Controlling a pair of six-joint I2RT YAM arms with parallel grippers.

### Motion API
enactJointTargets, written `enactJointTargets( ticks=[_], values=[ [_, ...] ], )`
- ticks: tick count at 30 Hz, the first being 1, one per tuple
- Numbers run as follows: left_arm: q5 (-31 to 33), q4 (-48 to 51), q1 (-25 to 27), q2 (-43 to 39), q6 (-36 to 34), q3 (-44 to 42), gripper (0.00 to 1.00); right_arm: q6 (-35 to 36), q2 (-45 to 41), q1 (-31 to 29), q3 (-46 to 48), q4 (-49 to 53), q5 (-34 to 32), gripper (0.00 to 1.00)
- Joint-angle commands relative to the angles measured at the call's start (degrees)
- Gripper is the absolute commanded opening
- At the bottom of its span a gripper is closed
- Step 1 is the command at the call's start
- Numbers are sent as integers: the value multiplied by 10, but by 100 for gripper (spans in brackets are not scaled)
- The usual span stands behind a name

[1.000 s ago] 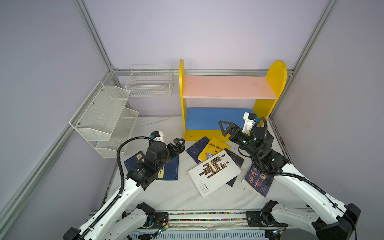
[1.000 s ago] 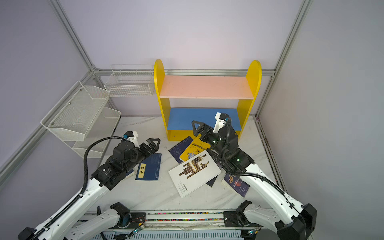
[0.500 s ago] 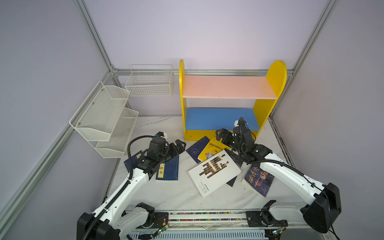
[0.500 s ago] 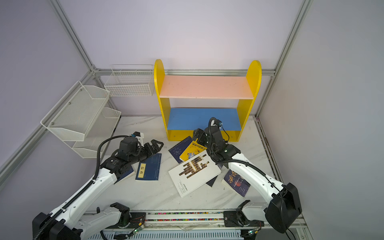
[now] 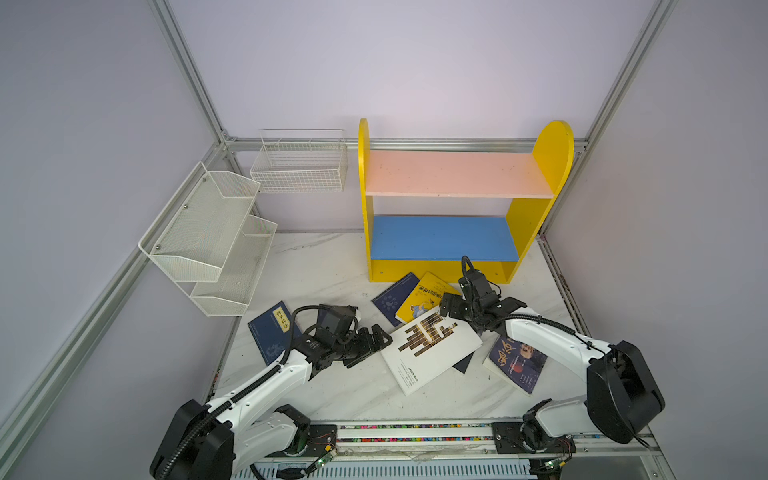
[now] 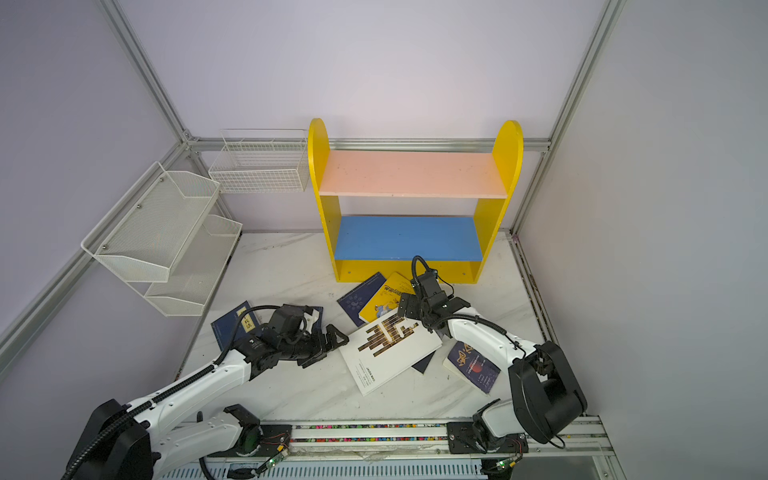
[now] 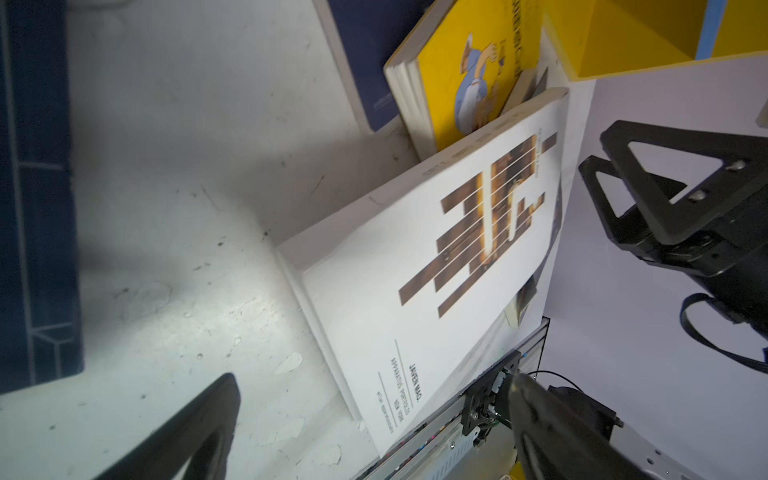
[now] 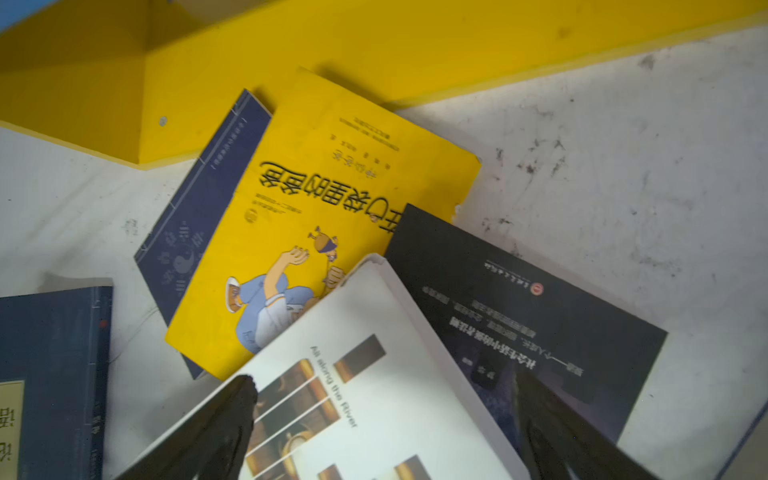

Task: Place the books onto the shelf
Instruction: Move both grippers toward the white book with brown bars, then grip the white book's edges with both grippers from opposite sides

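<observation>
The books lie scattered on the white table in front of the shelf (image 5: 453, 174) (image 6: 409, 172), whose pink and blue boards are bare. A large white book (image 5: 432, 353) (image 7: 415, 270) (image 8: 374, 374) overlaps a yellow book (image 5: 424, 295) (image 8: 324, 199) and a dark one (image 8: 519, 299). My left gripper (image 5: 372, 347) (image 7: 374, 399) is low and open at the white book's left edge. Over that book's far corner my right gripper (image 5: 467, 318) (image 8: 390, 399) stands open, a finger on either side. Neither gripper holds anything.
A navy book with a yellow label (image 5: 274, 330) lies partly under my left arm. Another navy book (image 5: 390, 297) sits under the yellow one, and a dark illustrated book (image 5: 517, 361) lies under my right arm. A mesh rack (image 5: 208, 232) and a wire basket (image 5: 299, 166) hang at back left.
Both arms have dropped from above the table to just over it. The left gripper has moved right to the white book's edge; the right has come down over its far corner.
</observation>
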State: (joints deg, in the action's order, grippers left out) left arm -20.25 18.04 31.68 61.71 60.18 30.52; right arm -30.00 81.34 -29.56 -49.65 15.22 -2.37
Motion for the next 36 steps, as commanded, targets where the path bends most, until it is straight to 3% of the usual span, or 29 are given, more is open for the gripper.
enactJointTargets(
  ticks=[1, 8, 12, 17, 21, 24, 30, 36],
  values=[
    [59, -96, 32, -32, 88, -50, 100, 39, -6, 13, 26, -45, 47, 97],
    [138, -278, 90, -21, 174, -151, 100, 72, 8, 31, 86, -110, 157, 95],
    [198, -309, 135, 19, 177, -142, 100, 79, -14, 31, 107, -121, 196, 95],
    [207, -413, 169, 105, 187, -135, 100, 85, -14, 31, 128, -141, 270, 95],
    [262, -479, 208, 117, 184, -129, 98, 81, -9, 31, 144, -160, 289, 95],
    [289, -496, 220, 96, 169, -118, 90, 75, -12, 32, 153, -175, 300, 94],
    [282, -479, 223, 52, 134, -76, 78, 69, -12, 32, 142, -196, 329, 95],
    [286, -409, 226, 8, 121, -36, 79, 45, -12, 34, 133, -220, 336, 95]
  ],
)
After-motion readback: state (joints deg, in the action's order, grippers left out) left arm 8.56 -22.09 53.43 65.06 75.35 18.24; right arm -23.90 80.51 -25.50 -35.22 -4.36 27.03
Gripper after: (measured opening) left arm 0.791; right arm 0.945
